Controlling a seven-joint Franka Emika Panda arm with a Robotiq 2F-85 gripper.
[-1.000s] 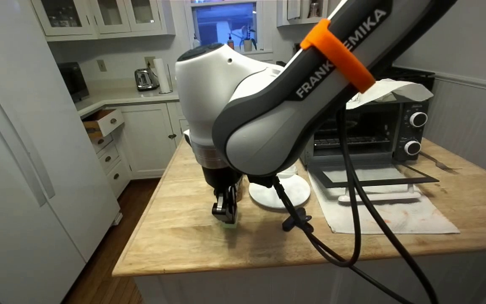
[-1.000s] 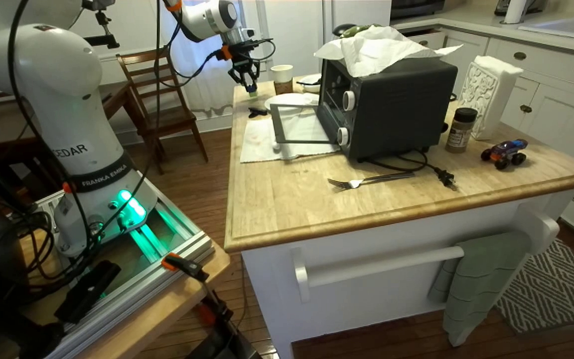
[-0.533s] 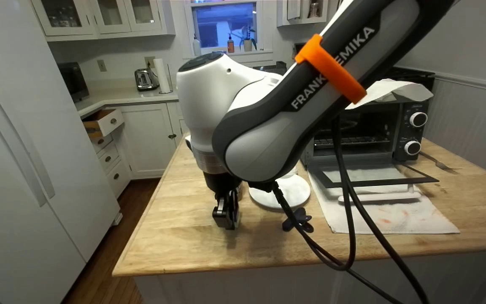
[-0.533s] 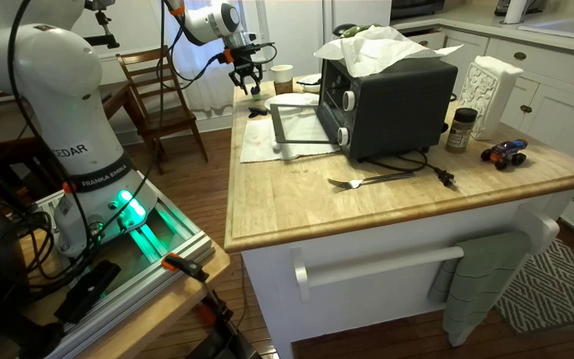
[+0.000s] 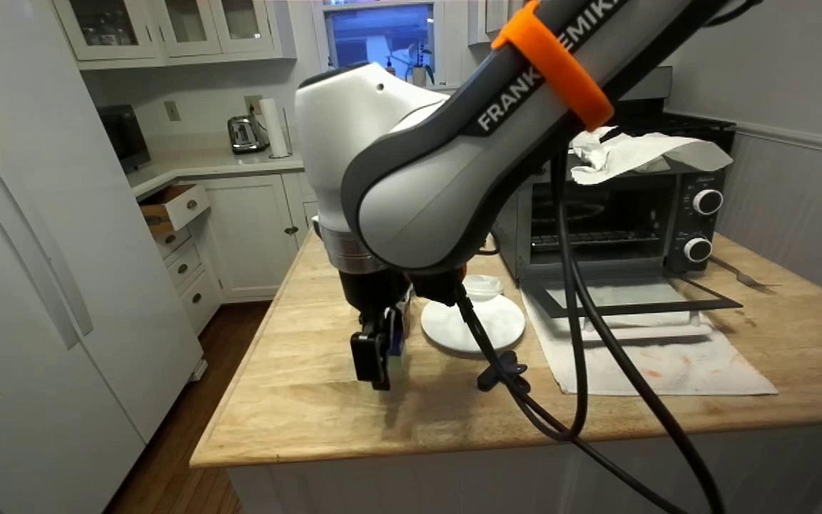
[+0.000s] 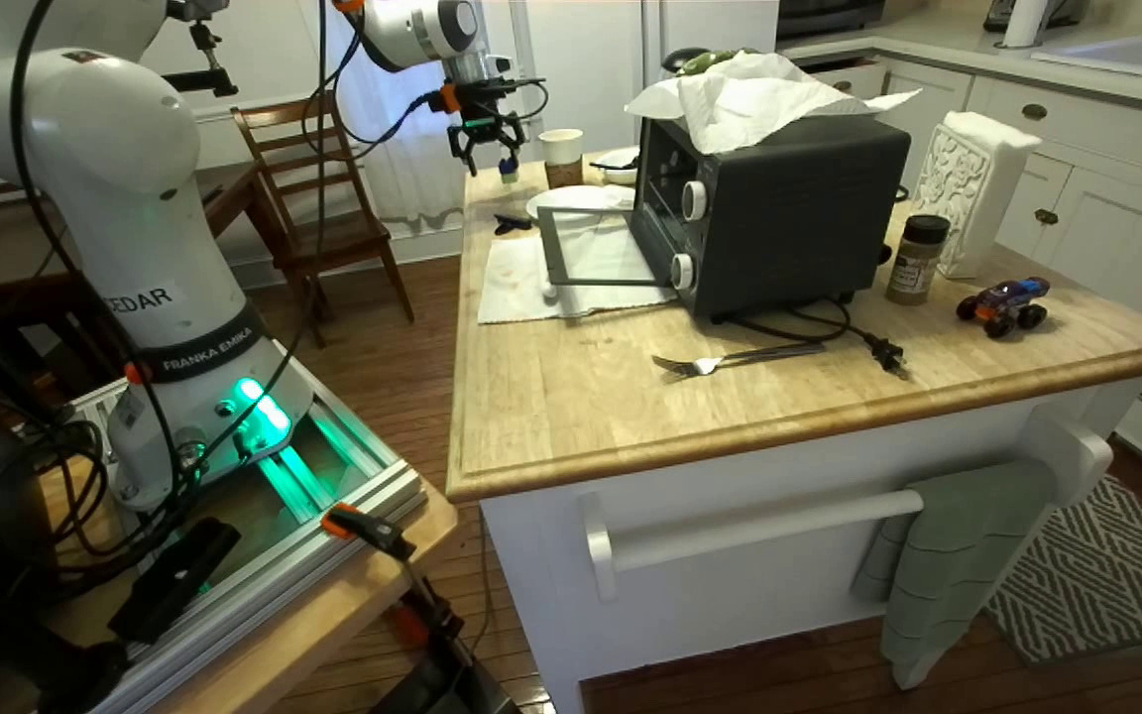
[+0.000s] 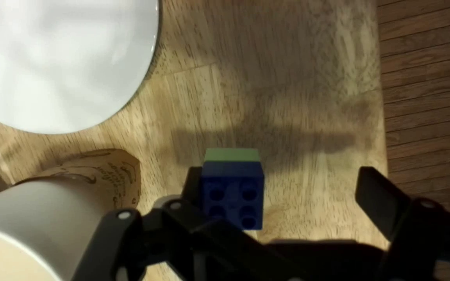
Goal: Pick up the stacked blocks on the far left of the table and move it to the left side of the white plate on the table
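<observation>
- Blue over pale green, the stacked blocks are against or just beside one jaw, near the white plate; whether they touch the table, I cannot tell.
- Jaws stand wide apart, clamped on nothing.
- Likely light, stiff, slick plastic, hard to crush; a twist might part them.
- Best pinched squarely, across both layers.

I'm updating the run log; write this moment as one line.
black gripper: open | blue-on-green block stack: beside one finger, lift unclear | round white plate: apart from stack
</observation>
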